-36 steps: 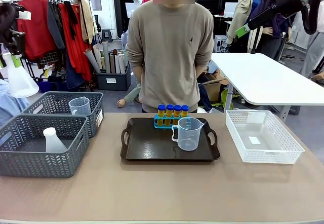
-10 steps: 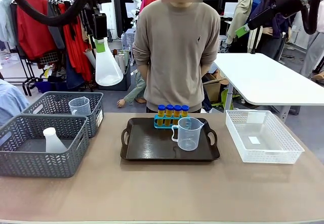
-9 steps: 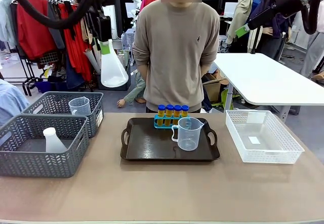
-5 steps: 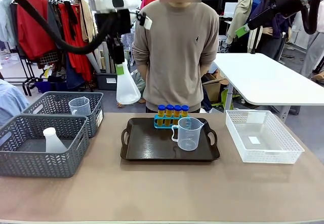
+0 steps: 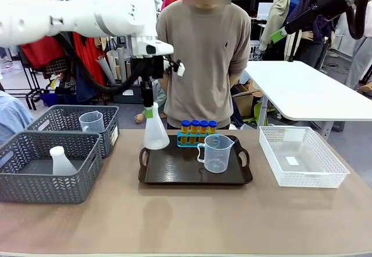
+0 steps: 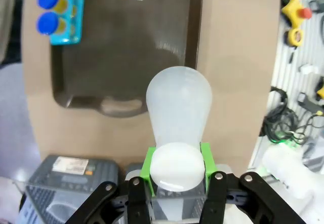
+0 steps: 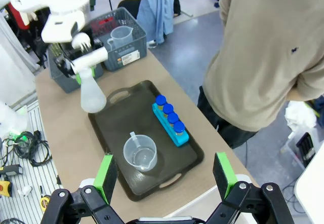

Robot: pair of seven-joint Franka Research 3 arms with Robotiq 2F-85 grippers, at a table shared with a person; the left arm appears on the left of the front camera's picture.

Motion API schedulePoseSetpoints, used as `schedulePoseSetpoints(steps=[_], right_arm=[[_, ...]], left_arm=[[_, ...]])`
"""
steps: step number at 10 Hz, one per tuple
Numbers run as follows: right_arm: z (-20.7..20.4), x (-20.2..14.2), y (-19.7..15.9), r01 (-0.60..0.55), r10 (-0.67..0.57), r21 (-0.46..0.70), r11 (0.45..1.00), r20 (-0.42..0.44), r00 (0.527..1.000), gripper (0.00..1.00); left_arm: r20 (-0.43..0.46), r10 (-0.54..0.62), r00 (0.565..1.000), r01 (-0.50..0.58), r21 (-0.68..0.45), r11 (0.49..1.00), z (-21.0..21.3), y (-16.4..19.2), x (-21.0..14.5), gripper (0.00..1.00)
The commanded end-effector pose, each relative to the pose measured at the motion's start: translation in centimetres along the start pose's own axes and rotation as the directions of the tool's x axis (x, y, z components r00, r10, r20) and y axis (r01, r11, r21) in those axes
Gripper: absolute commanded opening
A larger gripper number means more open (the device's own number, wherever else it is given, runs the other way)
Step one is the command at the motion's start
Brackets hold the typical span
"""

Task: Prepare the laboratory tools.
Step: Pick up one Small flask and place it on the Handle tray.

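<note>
The left gripper (image 5: 148,111) grips the conical flask (image 5: 156,133) by its neck, upright above the dark tray (image 5: 174,172), at its left end. The right gripper (image 7: 164,176), spread wide, hangs high to the right of that tray.

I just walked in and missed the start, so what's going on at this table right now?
The left pincer holds a conical flask by its neck, upright over the left end of the dark tray. On the tray are a measuring beaker and a rack of blue-capped tubes. The right pincer hangs open, high to the right. A person stands behind the table, arms back.
</note>
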State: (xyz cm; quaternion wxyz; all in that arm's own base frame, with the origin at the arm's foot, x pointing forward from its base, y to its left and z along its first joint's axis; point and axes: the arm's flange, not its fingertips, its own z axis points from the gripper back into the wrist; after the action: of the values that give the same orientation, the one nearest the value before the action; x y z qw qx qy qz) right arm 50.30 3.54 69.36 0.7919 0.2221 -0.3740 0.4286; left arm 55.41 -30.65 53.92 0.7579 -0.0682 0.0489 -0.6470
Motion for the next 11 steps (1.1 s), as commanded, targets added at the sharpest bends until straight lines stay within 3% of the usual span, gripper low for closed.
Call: schedulePoseSetpoints(steps=[1, 3, 9, 11], right_arm=[[0.0, 0.1, 0.1, -0.001, 0.001, 0.004, 1.000, 0.009, 1.000, 1.00], [0.0, 0.1, 0.1, -0.001, 0.001, 0.004, 1.000, 0.009, 1.000, 1.00], [0.0, 0.1, 0.1, -0.001, 0.001, 0.004, 1.000, 0.009, 1.000, 1.00], [0.0, 0.1, 0.1, -0.001, 0.001, 0.004, 1.000, 0.009, 1.000, 1.00]], left_arm=[[-0.018, -0.024, 1.000, 0.024, -0.013, 1.000, -0.6, 0.6, 1.9, 0.00], [-0.054, 0.024, 0.998, -0.023, 0.012, 1.000, -3.0, 0.6, 4.4, 0.00], [-0.053, 0.012, 0.999, -0.013, -0.003, 1.000, -4.3, 0.4, 4.6, 0.00], [-0.022, 0.148, 0.989, -0.144, 0.123, 0.982, -5.2, 1.5, 5.8, 0.00]])
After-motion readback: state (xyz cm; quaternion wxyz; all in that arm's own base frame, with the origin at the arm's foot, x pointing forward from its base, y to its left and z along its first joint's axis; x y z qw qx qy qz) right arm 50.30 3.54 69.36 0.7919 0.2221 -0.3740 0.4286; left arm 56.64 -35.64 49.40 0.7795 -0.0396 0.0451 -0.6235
